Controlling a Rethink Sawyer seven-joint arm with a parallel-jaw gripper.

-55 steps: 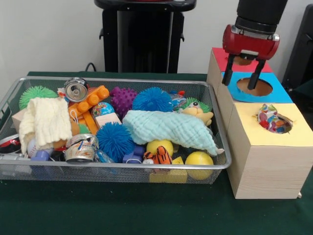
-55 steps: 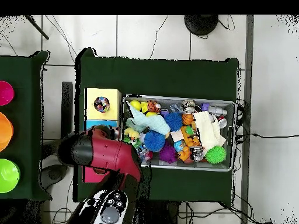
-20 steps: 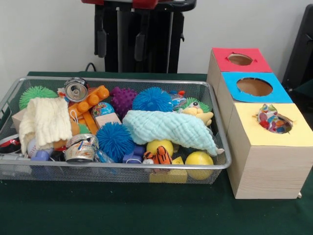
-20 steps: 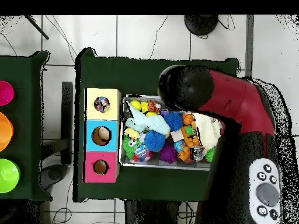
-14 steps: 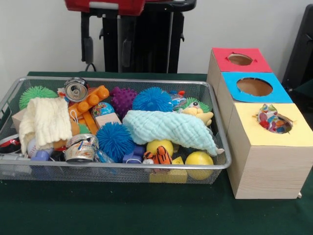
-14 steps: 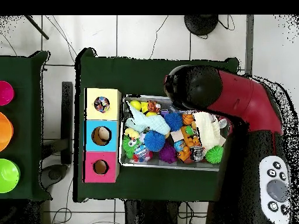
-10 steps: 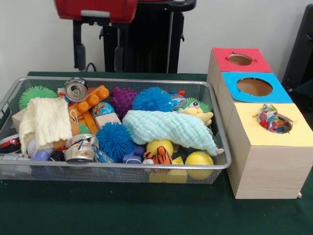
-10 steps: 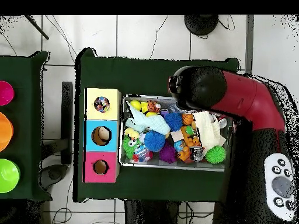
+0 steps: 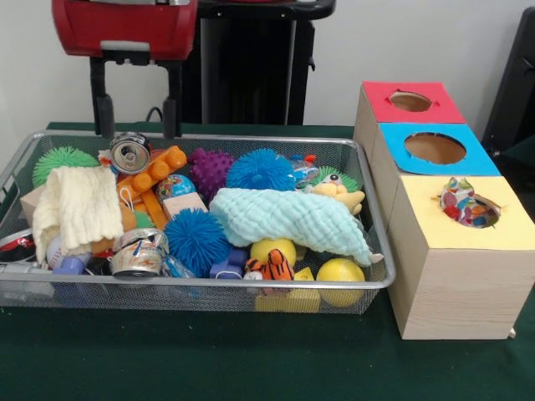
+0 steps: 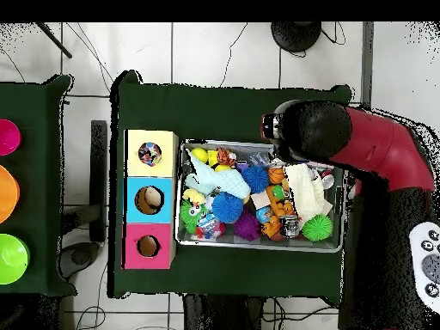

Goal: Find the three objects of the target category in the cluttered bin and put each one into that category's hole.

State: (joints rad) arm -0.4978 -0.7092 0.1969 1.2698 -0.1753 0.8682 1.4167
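Note:
The wire mesh bin (image 9: 201, 136) is full of toys. My gripper (image 9: 136, 117) hangs open and empty high above the bin's near edge. One polka-dot wrapper (image 9: 462, 203) sits in the hole of the yellow-topped box (image 9: 510, 232); it also shows in the overhead view (image 10: 149, 154). In the overhead view my arm (image 10: 378, 155) covers the gripper and the bin's corner.
The blue-topped box (image 9: 478, 154) and red-topped box (image 9: 443, 104) stand behind the yellow one. The bin holds spiky blue balls (image 9: 196, 238), a second can (image 9: 138, 253), a teal cloth (image 9: 288, 219) and a cream cloth (image 9: 79, 205). Coloured bowls (image 10: 10, 258) sit on a side table.
My arm has swung from above the blue-topped box across to the bin's near edge, and the open gripper has risen. The toys have not moved.

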